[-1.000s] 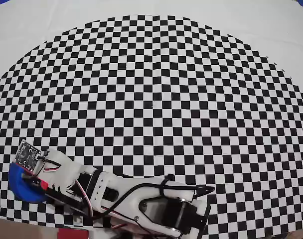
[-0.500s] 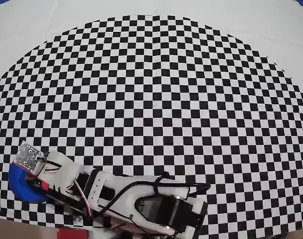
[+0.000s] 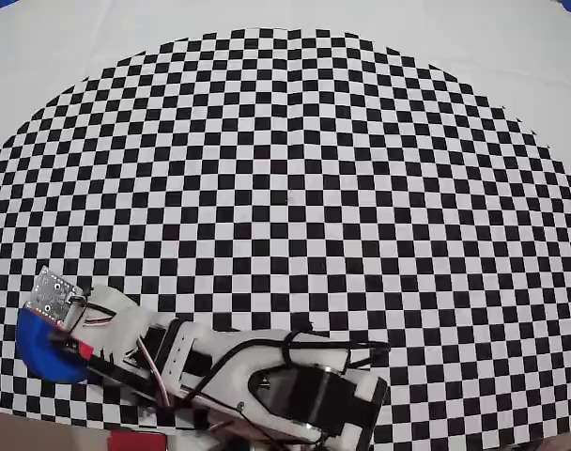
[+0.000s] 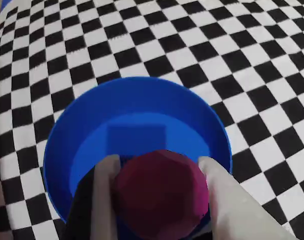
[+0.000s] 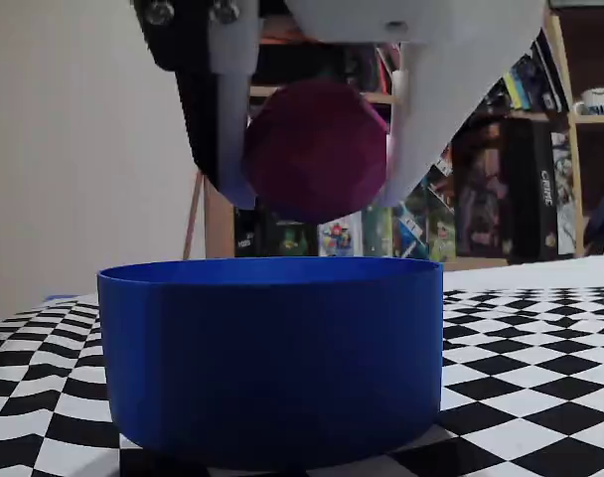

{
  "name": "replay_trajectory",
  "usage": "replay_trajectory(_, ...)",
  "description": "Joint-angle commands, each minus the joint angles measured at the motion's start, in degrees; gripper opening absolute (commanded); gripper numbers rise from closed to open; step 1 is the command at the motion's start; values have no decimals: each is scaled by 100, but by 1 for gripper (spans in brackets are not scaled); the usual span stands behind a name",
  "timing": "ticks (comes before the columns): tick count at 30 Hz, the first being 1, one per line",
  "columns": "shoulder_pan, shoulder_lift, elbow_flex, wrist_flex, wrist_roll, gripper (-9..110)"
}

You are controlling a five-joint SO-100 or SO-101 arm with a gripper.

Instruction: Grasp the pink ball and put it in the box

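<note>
I see the round, smooth blue box (image 5: 272, 358) on the checkered mat (image 3: 295, 188). My gripper (image 5: 317, 194) clamps the faceted pink ball (image 5: 317, 149) above its rim, over the tub's hollow.

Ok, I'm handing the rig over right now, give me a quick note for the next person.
Gripper: shut on the pink ball, one finger on each side.
Pink ball: held in the air above the box, clear of its rim; the wrist view shows it over the box's opening.
Box: near the lower left edge of the checkered mat in the overhead view.
Done: grasp and carry.
Left: open the gripper to drop the ball in.
</note>
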Motion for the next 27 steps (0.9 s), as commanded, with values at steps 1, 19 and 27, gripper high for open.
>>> replay_trajectory(1, -9, -97, -290, -123, -44, 0)
replay_trajectory(19, -18, -316, -475, -237, -44, 0)
replay_trajectory(27, -26, -325, -475, -237, -44, 0)
